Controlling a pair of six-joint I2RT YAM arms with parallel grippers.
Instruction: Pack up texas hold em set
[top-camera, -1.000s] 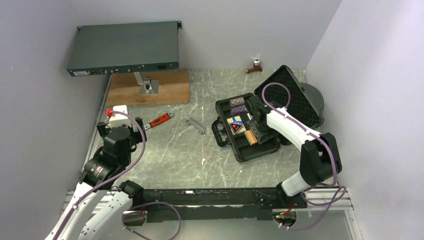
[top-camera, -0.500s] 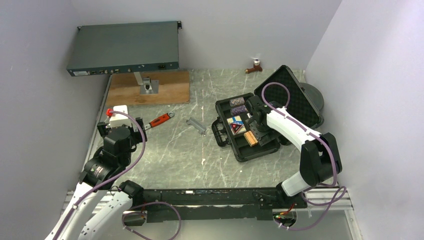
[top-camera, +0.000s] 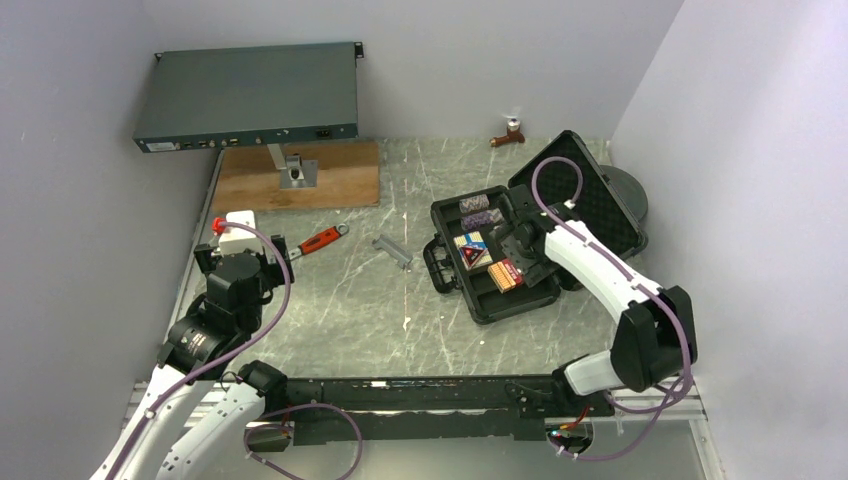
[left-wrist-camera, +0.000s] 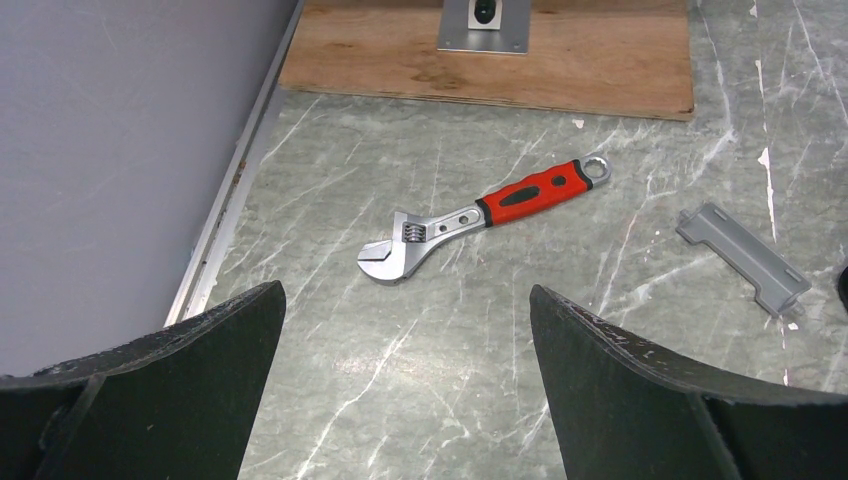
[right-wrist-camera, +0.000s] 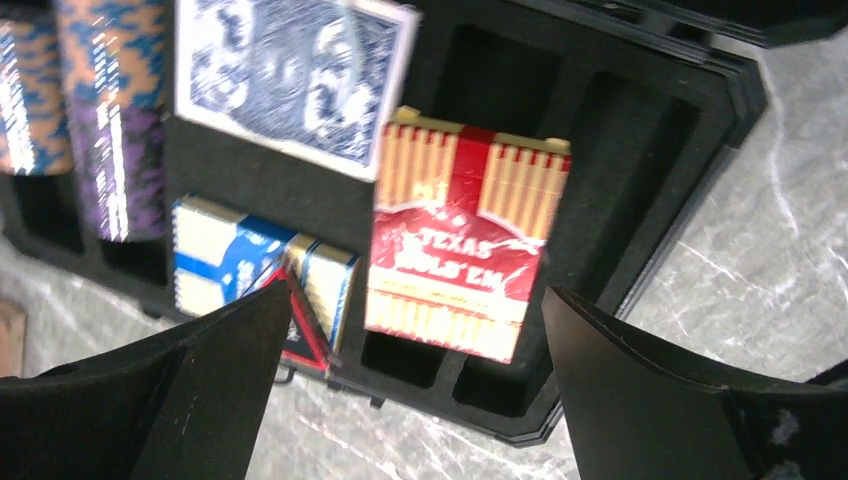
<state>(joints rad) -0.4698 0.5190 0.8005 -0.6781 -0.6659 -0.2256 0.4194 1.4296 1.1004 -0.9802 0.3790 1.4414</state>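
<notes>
Nearest, at the left, the left gripper (left-wrist-camera: 405, 300) hangs over the bare counter (top-camera: 350, 310) just as it did a second ago, its jaws spread wide and holding nothing. Just beyond it lie a red-handled adjustable wrench (left-wrist-camera: 480, 220) and, to the right, a flat grey metal bracket (left-wrist-camera: 745, 258).

On the right, the right gripper (right-wrist-camera: 415, 300) has changed. A second ago it was down at the case with narrower jaws. Now the jaws stand fully apart and grip nothing, and it has lifted back a little.

Below it, the red-orange card box printed "Texas Hold'em" (right-wrist-camera: 460, 240) lies face up and loose in the black hard-plastic case (top-camera: 490, 312). It rests across the moulded slots, slightly askew.

Just left of that box sit a blue-yellow card box (right-wrist-camera: 250, 265) and a red triangle (right-wrist-camera: 300, 330) at its near edge. Farther in lies a blue patterned card box (right-wrist-camera: 285, 75). Two stacks of striped poker chips (right-wrist-camera: 110, 120) fill the far-left slots.

The foam-lined lid (top-camera: 600, 200) stands open on the far right. Far left lies a wooden board (top-camera: 300, 185).
</notes>
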